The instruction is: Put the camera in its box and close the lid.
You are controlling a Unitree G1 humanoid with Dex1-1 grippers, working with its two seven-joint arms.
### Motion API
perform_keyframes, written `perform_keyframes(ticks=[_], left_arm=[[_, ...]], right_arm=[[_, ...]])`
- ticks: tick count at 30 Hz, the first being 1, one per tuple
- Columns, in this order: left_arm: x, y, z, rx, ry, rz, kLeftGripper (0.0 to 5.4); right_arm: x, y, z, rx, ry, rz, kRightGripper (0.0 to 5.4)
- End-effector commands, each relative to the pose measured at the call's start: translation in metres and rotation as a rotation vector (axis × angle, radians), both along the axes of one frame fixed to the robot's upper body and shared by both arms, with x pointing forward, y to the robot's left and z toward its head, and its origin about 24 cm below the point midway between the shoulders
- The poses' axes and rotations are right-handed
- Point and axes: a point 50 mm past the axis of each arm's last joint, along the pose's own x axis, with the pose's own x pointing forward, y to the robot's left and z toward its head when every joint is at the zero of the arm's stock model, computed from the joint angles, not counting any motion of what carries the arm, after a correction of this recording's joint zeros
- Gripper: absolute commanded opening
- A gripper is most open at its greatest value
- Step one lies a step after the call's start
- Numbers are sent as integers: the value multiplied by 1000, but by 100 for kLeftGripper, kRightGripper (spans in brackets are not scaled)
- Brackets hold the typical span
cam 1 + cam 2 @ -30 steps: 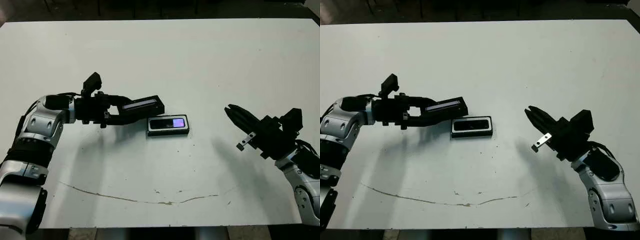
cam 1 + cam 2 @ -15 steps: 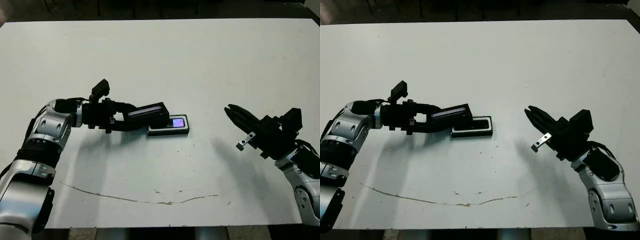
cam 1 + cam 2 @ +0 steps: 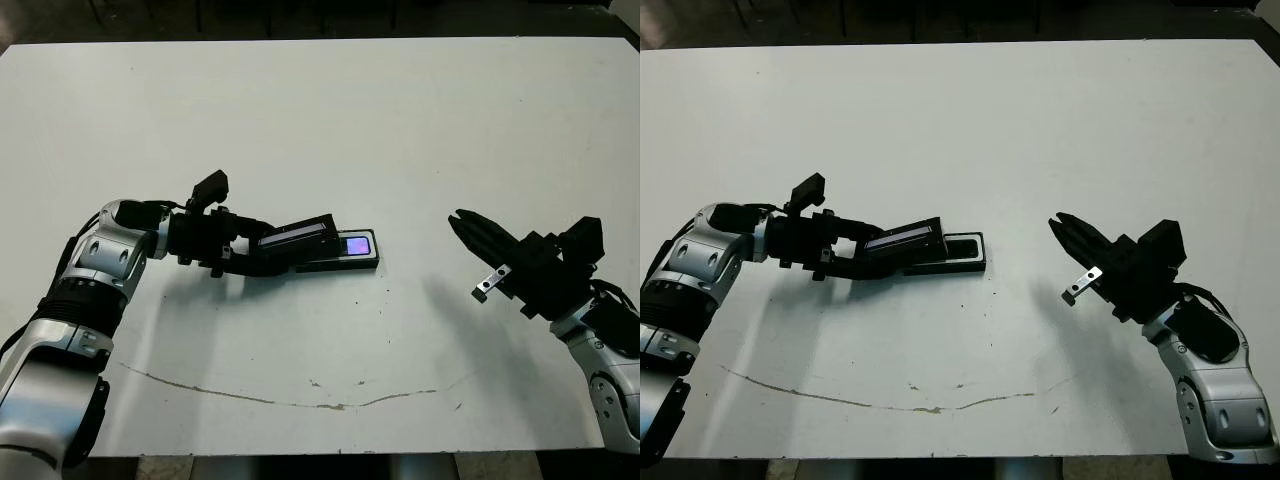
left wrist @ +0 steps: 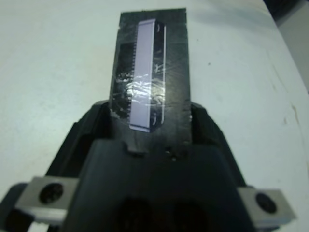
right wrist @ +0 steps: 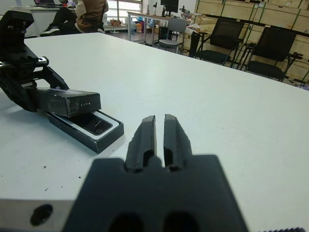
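On the white tabletop [image 3: 320,120], the left gripper [image 3: 262,252] reaches in from the left with its jaws clamped on the two long sides of the lid [image 3: 296,240], as the left wrist view shows, one finger [image 4: 203,130] pressed against each edge. The lid, a black slab with a pale strip along its top, is tilted, its far end the higher, and it hangs over the left part of the box [image 3: 352,261], covering that end but not lying flat on it; whether its lower edge touches the box rim cannot be told from the head views. In the right wrist view the lid [image 5: 72,101] sits raised above the far end of the box [image 5: 96,137], with a gap showing under it. The camera [image 3: 357,243] lies inside the box, and its glowing purple-blue screen shows at the uncovered right end, just past the lid's edge. Well apart to the right, the right gripper [image 3: 462,222] hovers above the tabletop with its tips pointing toward the box; its jaws stand narrow, nearly together with only a thin slit between them, and hold nothing. Beyond the tabletop in the right wrist view, chairs [image 5: 270,48] stand in a row, and a seated person [image 5: 91,12] shows at the far left.
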Motion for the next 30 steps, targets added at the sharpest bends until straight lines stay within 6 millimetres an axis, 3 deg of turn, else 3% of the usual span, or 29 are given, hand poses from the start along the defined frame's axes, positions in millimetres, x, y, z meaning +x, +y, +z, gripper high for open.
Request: perform_keyframes(ticks=[1,15,30], left_arm=[[-8,-4,-17,36,59,-41,285],[-9,-26,-27,75,7,-27,284],[-13,-64,-35,123,9,-74,284]], right_arm=[[-3,-3,-4,-14,15,4,0],[-5,-3,-3,-17,9,7,0],[-5,-3,-2,-9,-10,15,0]])
